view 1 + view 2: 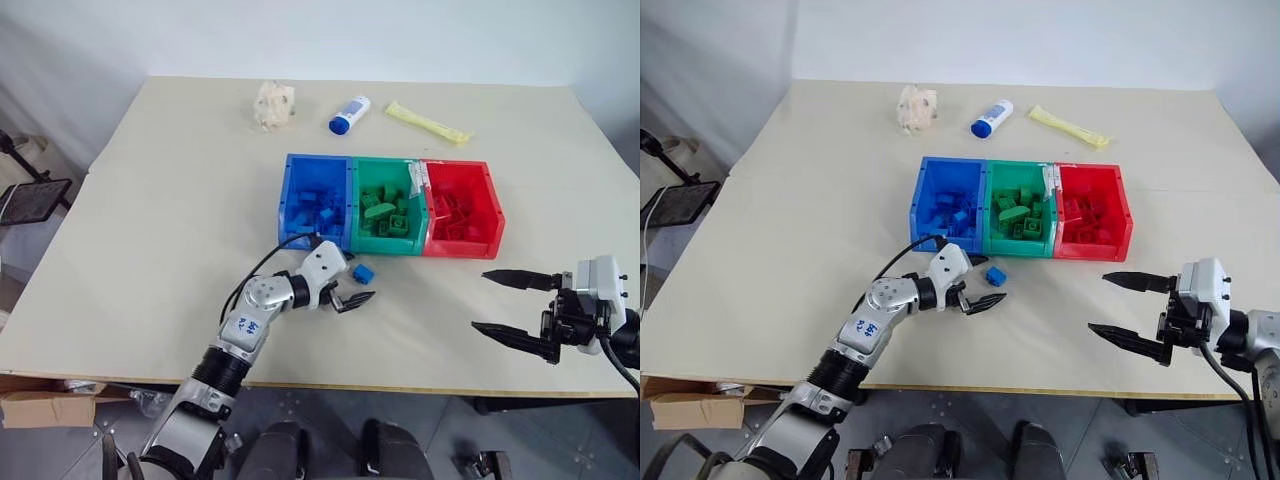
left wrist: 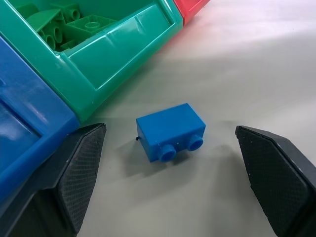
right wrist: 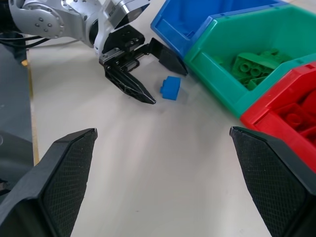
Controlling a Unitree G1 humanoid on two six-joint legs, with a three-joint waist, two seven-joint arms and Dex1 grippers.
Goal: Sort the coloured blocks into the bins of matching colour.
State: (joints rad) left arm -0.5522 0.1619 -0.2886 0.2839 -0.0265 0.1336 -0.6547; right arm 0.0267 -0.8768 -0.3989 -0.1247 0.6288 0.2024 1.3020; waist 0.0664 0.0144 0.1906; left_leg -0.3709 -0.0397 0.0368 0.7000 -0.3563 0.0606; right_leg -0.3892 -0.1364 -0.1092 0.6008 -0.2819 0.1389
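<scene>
A small blue block [image 1: 363, 273] lies alone on the table just in front of the joined bins: blue bin [image 1: 317, 200], green bin [image 1: 388, 205], red bin [image 1: 461, 207], each holding several blocks of its own colour. My left gripper [image 1: 352, 289] is open, low over the table, its fingers on either side of the blue block [image 2: 169, 131] without touching it. One finger [image 2: 74, 175] is close to the blue bin's front wall. My right gripper [image 1: 500, 303] is open and empty at the table's front right, well away from the bins.
At the table's far side lie a crumpled beige object [image 1: 273, 104], a white blue-capped bottle [image 1: 349, 114] and a yellow packet [image 1: 428, 123]. A small white tag [image 1: 417, 178] sits on the rim between the green and red bins. The front edge runs under both arms.
</scene>
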